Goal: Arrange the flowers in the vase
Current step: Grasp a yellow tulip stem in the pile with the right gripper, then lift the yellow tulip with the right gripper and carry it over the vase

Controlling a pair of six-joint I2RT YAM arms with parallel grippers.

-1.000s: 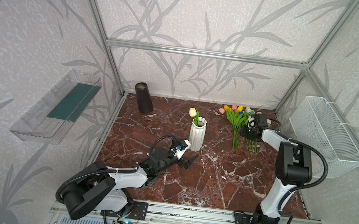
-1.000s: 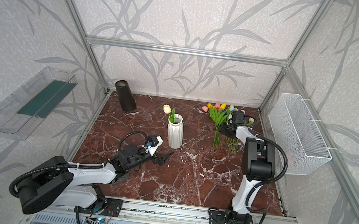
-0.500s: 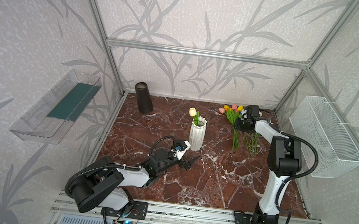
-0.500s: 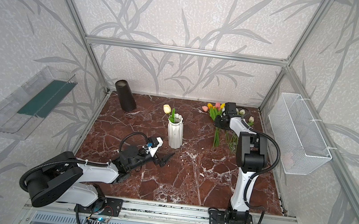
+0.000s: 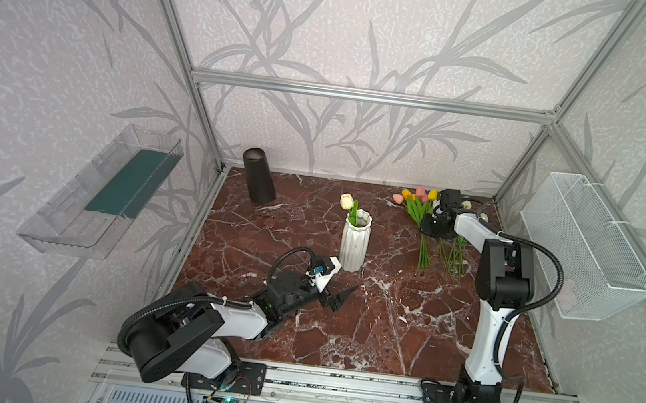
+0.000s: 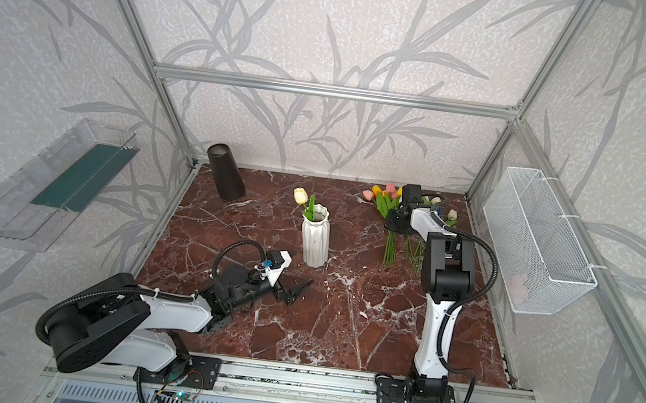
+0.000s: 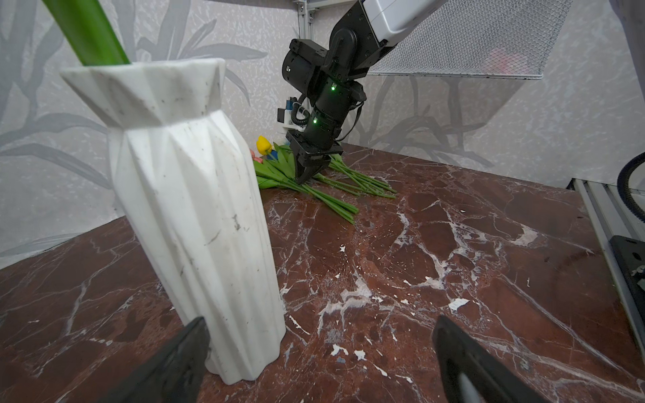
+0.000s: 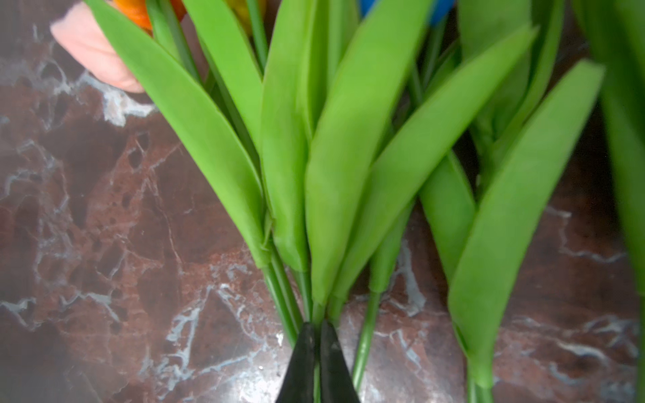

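Observation:
A white faceted vase (image 5: 355, 240) (image 6: 315, 237) (image 7: 188, 209) stands mid-table with one cream tulip (image 5: 346, 201) (image 6: 300, 195) in it. The other flowers (image 5: 417, 205) (image 6: 386, 198) (image 7: 324, 185) (image 8: 331, 174) lie in a bunch at the back right, heads toward the wall. My right gripper (image 8: 317, 335) (image 7: 307, 174) points down into the bunch, shut on a thin green stem just below the leaves. My left gripper (image 5: 340, 299) (image 6: 298, 289) (image 7: 321, 326) rests low in front of the vase, open and holding nothing, one finger (image 7: 195, 335) close beside the vase's base.
A black tapered cup (image 5: 258, 176) (image 6: 226, 172) stands at the back left of the marble table (image 5: 382, 322). A white wire basket (image 5: 584, 243) (image 6: 539, 237) hangs on the right wall and a clear tray (image 5: 105, 188) on the left wall.
My right gripper moved left over the bunch, came down onto the stems and closed on one. The left arm stayed where it was.

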